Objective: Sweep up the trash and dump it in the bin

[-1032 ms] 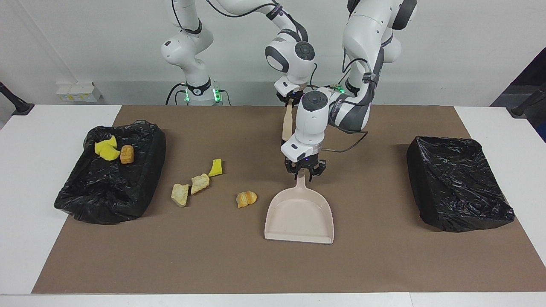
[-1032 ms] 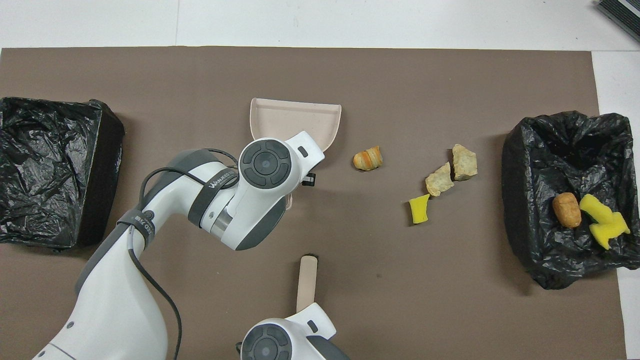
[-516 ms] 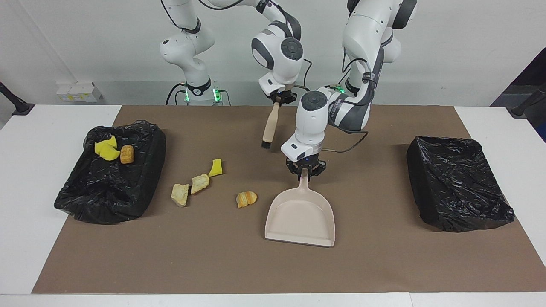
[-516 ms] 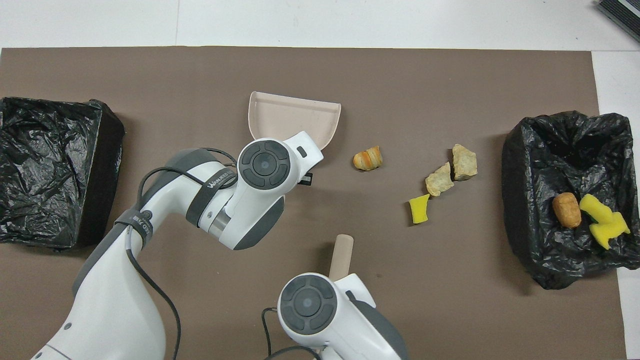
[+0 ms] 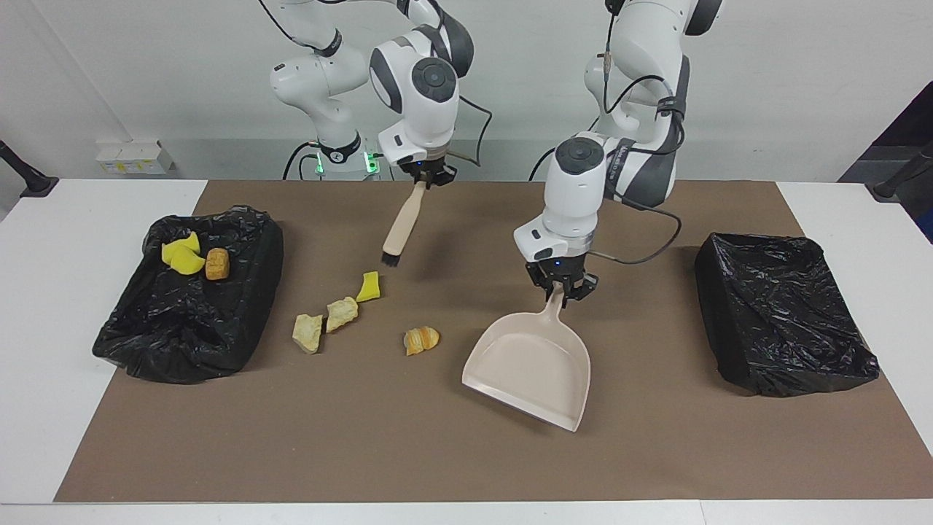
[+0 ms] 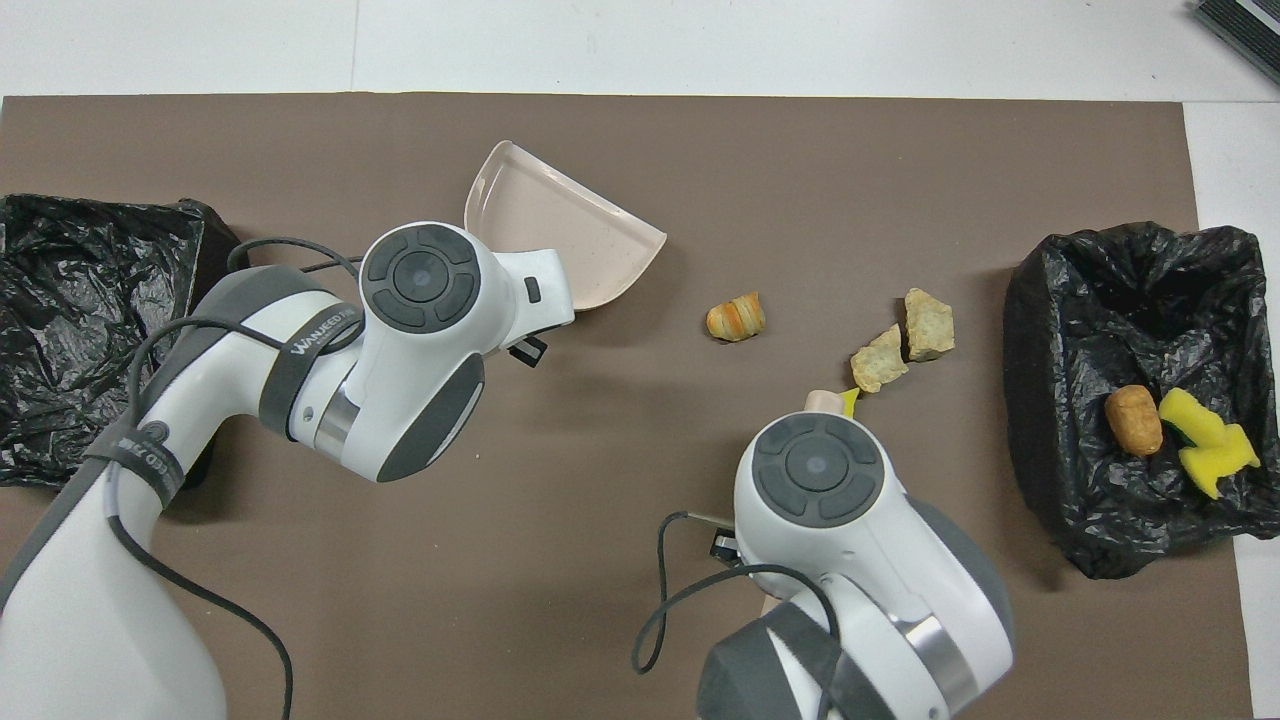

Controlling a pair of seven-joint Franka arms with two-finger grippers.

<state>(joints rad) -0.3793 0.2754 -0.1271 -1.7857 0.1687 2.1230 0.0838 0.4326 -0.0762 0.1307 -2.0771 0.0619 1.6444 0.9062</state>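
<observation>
Nearest us, our right tool (image 5: 428,177) grips the brush (image 5: 399,230), which hangs tilted above the mat (image 5: 408,452). Next, our left tool (image 5: 561,286) clamps the dustpan (image 5: 531,368) handle, pan tilted. Four trash scraps (image 5: 337,313) lie on the desk (image 5: 44,408) between pan and bin (image 5: 191,306); three more sit inside that bin, at the right arm's end.

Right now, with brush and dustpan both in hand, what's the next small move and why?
Probably lower the dustpan, held by the left claw, beside the orange scrap. It hangs tilted, while the right claw holds the brush raised over the mat near the yellow scrap. Four scraps lie loose, so sweeping needs the pan's lip down first.
</observation>
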